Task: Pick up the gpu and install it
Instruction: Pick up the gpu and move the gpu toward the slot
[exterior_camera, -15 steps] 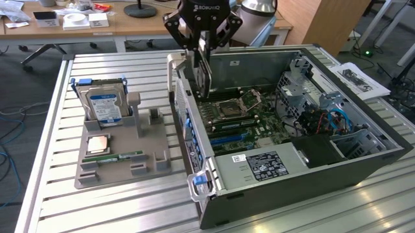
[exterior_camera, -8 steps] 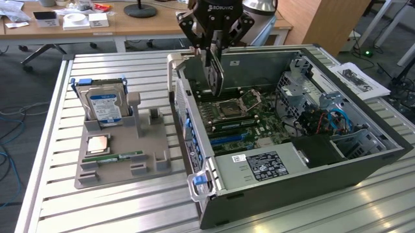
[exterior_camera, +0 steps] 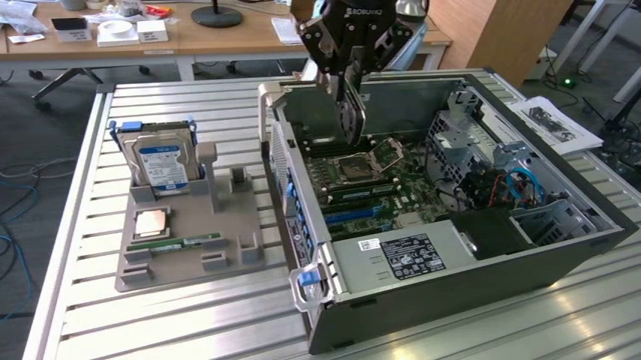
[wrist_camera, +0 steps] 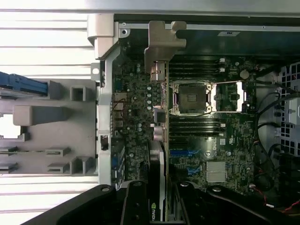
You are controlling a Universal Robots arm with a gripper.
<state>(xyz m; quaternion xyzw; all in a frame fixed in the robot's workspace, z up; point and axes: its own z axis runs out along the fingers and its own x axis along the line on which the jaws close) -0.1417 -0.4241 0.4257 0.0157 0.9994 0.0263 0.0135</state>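
Background: wooden office furniture with clutter on top, dark floor below. A slatted metal surface (exterior_camera: 180,322) carries two items side by side.

Item 1: open computer case (exterior_camera: 561,247) lying on its side, motherboard (exterior_camera: 401,187) exposed, processor socket (wrist_camera: 192,96) empty with its latch frame visible.

Item 2: grey fixture tray (exterior_camera: 191,255), just beside the case on the exterior view's left. It holds a hard drive (exterior_camera: 161,161) standing upright (blue label facing out), a processor chip (exterior_camera: 150,221) lying flat and a memory stick (exterior_camera: 185,244) on edge.

Gripper (exterior_camera: 350,75): positioned over the case opening, jaws clamped on the gpu (exterior_camera: 353,116), one on each face of the card.

Gpu: held on edge, long side running along the board, beside the socket. In the wrist view the gpu (wrist_camera: 157,159) shows its pale bracket at the end near the case wall. Its lower edge is well above the motherboard; it touches no slot.
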